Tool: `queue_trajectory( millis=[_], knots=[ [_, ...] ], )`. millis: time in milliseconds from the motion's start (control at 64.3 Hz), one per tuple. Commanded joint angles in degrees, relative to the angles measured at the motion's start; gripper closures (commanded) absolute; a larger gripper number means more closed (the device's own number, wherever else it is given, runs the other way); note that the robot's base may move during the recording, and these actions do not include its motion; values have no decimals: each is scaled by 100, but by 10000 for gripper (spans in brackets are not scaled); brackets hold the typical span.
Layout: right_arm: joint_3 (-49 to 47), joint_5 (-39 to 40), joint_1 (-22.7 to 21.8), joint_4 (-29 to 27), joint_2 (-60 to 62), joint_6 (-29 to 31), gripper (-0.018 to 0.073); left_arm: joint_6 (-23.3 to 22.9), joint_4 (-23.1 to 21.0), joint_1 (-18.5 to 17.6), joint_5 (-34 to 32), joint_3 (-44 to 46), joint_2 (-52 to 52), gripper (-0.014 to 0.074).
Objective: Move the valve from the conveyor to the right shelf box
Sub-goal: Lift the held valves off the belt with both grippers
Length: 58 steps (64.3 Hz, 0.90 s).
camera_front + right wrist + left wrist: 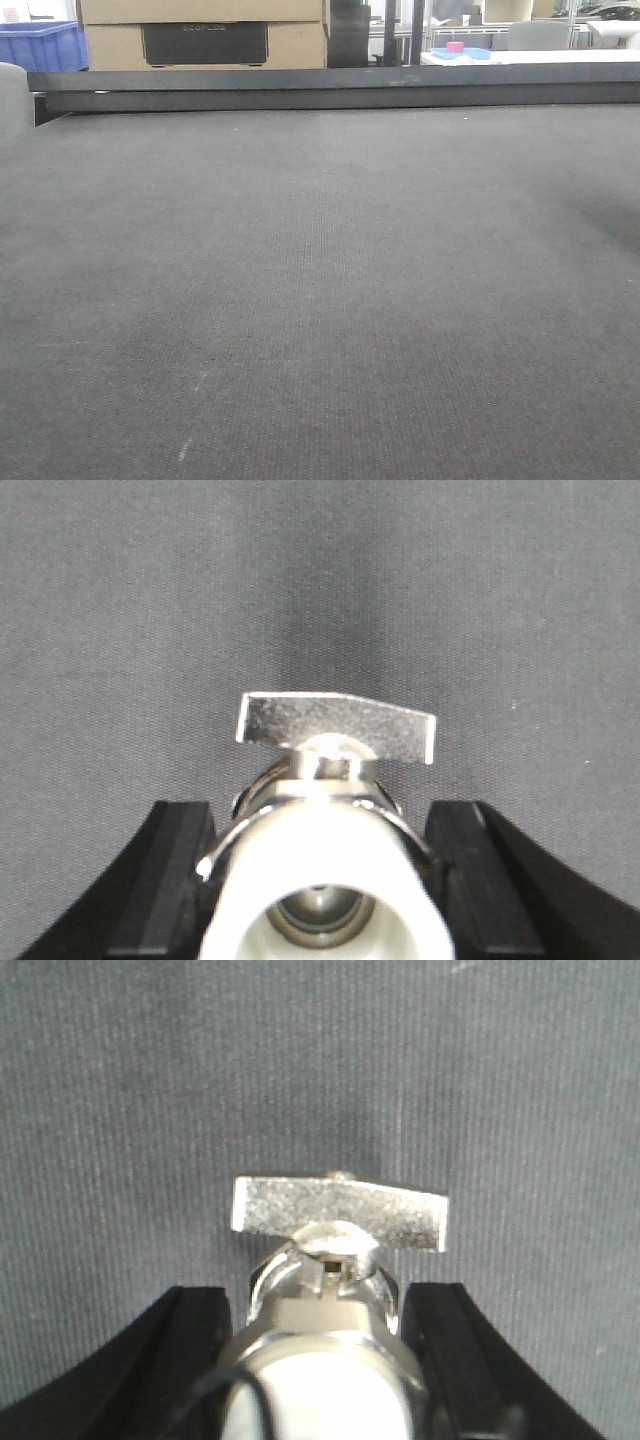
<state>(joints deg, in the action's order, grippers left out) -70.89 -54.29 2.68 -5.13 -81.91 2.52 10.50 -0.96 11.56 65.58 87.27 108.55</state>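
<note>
Front view: the conveyor (320,300) fills nearly the whole frame, a flat dark grey belt with a fine weave. Its black edge rail (340,92) runs across the far side. Behind the rail stand a blue bin (40,45) at the left, and cardboard boxes (200,12) with a black panel (205,43) set in front of them. Farther right, a small pink object (456,46) sits on a blue tray (462,54).

Left wrist view: the left gripper (320,1300) is closed narrow on a valve (340,1212). Its black fingers (195,1340) press against either side of the silvery body. The flat metal handle lies crosswise on top, tilted slightly down to the right. The near end of the valve is blurred. The belt fills the background. It cannot be told whether the valve touches the belt or is held clear of it.

Right wrist view: the right gripper (322,810) is likewise closed narrow on a second valve (335,728), with its black fingers (170,860) flush against the body on both sides. A white collar with an open round bore faces the camera. The flat handle lies crosswise above it. A soft dark shadow lies on the belt beyond the handle. Contact with the belt cannot be judged.
</note>
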Motion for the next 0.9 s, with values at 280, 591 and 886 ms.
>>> queue_trajectory(
  millis=[280,591,886],
  knots=[
    [-51,571,-16,-59,705,46,721,-14,-367,-405,-179,76,-1449,707],
    [-51,906,-16,-130,1380,46,721,-207,-402,-813,-827,88,-2942,707],
    [-115,1295,-16,-130,2135,46,721,-207,-514,-836,-1089,88,-4006,707]
  ],
)
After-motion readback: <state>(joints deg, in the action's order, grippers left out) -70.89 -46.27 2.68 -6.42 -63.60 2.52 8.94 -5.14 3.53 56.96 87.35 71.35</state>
